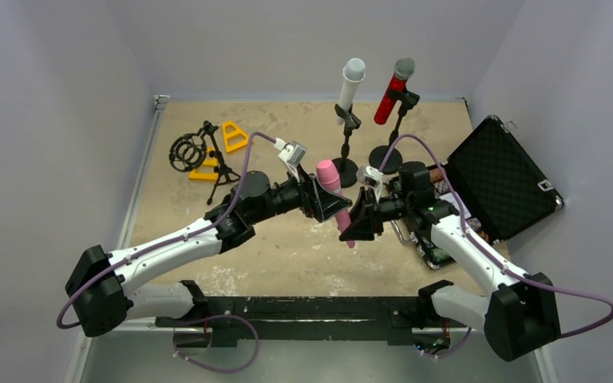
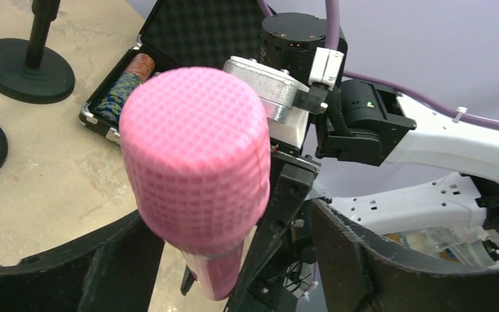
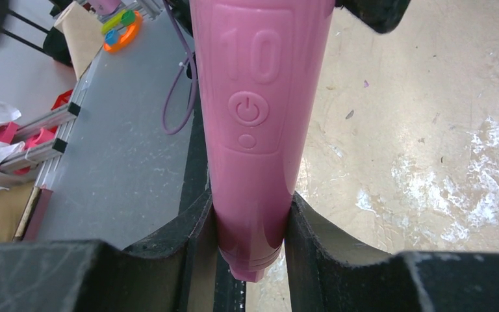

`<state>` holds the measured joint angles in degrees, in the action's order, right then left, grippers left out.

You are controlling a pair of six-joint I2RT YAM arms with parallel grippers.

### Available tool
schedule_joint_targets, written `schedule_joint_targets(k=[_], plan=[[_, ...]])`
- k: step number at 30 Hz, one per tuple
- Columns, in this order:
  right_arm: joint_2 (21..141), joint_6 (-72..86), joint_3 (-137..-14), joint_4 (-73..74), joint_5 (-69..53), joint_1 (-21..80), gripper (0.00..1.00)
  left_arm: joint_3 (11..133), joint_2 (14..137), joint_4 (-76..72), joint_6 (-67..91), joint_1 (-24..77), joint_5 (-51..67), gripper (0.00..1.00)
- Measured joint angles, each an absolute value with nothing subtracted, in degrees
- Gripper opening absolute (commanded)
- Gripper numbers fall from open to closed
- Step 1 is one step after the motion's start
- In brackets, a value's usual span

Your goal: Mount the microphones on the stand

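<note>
The pink microphone point(image 1: 327, 173) hangs tilted above the table's middle, head up and toward the far side. My right gripper point(image 1: 359, 222) is shut on its lower handle end; in the right wrist view the pink microphone point(image 3: 258, 117) is pinched between both pads point(image 3: 252, 242). My left gripper point(image 1: 327, 206) is open with its jaws wide around the microphone just below the head point(image 2: 195, 149), not touching the body point(image 2: 234, 257). The white microphone point(image 1: 351, 80) and the glittery red microphone point(image 1: 393, 94) sit clipped in two round-base stands at the back.
A black tripod stand with a ring mount point(image 1: 206, 155) stands at the left with yellow pieces point(image 1: 233, 136) beside it. An open foam-lined case point(image 1: 499, 179) lies at the right. Two round stand bases point(image 2: 26, 68) lie close behind the grippers.
</note>
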<state>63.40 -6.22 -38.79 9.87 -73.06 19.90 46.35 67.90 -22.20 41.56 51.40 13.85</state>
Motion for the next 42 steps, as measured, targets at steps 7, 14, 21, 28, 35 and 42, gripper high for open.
schedule_joint_targets(k=[7, 14, 21, 28, 35, 42], plan=[[63.44, -8.38, -39.53, 11.66, -73.43, 20.25, 0.0, 49.34, 70.39, -18.35, 38.83, 51.29, 14.13, 0.0], [63.75, -10.87, -40.36, 14.83, -74.13, 20.25, 0.85, 49.69, 68.62, -13.61, 36.73, 51.24, 13.72, 0.0], [61.08, -17.43, -43.7, 20.23, -73.08, 18.44, 0.91, 50.87, 51.7, 8.86, 29.63, 50.13, 4.56, 0.0], [57.69, -19.62, -43.9, 22.31, -72.62, 13.15, 0.94, 66.06, 39.03, 33.71, 16.29, 46.72, -14.87, 0.0], [57.58, -19.99, -43.9, 22.74, -72.53, 12.64, 0.96, 75.31, 39.09, 36.27, 5.28, 33.89, -24.88, 0.0], [56.86, -20.05, -43.88, 22.79, -72.38, 12.01, 0.98, 78.67, 47.62, 32.47, -0.54, 20.97, -22.65, 0.0]])
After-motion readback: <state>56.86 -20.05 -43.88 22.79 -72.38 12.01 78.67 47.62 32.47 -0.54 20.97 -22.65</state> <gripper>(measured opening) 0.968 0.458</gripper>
